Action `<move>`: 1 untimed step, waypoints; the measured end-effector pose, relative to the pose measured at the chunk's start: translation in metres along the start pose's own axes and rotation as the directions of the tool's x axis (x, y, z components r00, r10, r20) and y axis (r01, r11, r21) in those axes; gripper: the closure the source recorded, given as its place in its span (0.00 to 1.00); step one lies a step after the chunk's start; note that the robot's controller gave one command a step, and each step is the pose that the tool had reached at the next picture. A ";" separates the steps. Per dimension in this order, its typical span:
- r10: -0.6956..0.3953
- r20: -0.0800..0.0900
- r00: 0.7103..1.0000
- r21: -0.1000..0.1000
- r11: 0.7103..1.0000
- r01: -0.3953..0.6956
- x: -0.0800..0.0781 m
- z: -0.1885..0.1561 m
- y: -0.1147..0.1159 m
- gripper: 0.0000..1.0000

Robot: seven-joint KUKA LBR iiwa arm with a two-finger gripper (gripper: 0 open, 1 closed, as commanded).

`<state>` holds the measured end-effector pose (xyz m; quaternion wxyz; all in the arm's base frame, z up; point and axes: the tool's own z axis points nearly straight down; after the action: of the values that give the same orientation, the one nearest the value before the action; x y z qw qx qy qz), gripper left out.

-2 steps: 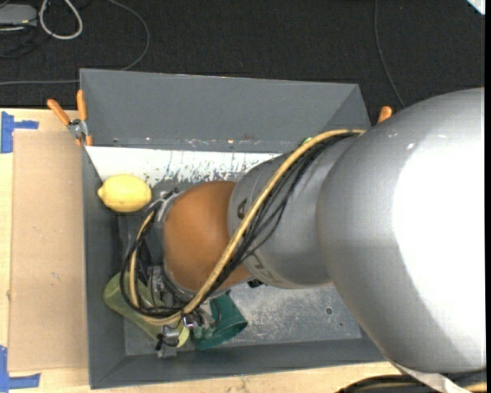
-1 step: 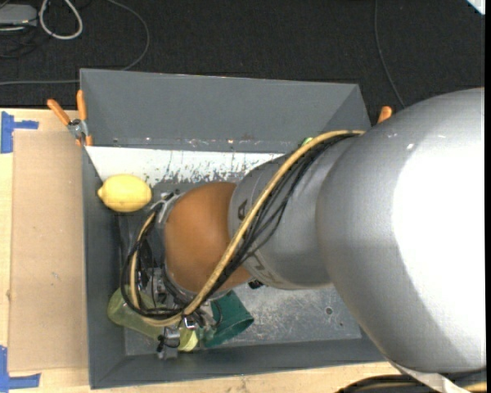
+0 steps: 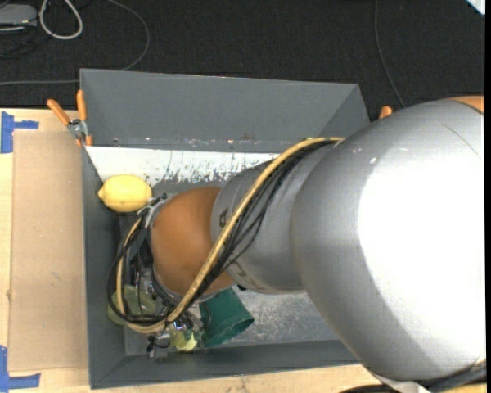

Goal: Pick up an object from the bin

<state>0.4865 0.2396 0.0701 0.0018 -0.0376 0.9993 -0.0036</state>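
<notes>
Silver-grey arm (image 3: pixel 393 244) bulk covers the right half of the frame, reaching from the right edge down and leftward into the grey metal bin (image 3: pixel 221 105). Its wrist wears a rounded orange cover (image 3: pixel 184 236), and black and yellow cables (image 3: pixel 229 236) loop along it and hang round the lower left of the bin.

At the end of the wrist, the hand (image 3: pixel 146 295) sits low in the bin's lower left corner, mostly hidden by the cover and cables; whether it is spread or pressed together cannot be told. A pale yellow-green piece (image 3: pixel 119 311) lies right at the hand, its shape unclear. A dark green cup (image 3: pixel 226 319) lies tipped just to the right, at lower middle. A lemon (image 3: pixel 124 193) rests apart in the upper left corner, by the bin's left wall.
</notes>
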 end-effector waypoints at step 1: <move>0.150 -0.006 0.989 -0.007 0.989 -0.150 0.005 0.000 -0.036 0.00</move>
<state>0.4846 0.2032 0.0707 -0.0006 0.0375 0.9993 0.0000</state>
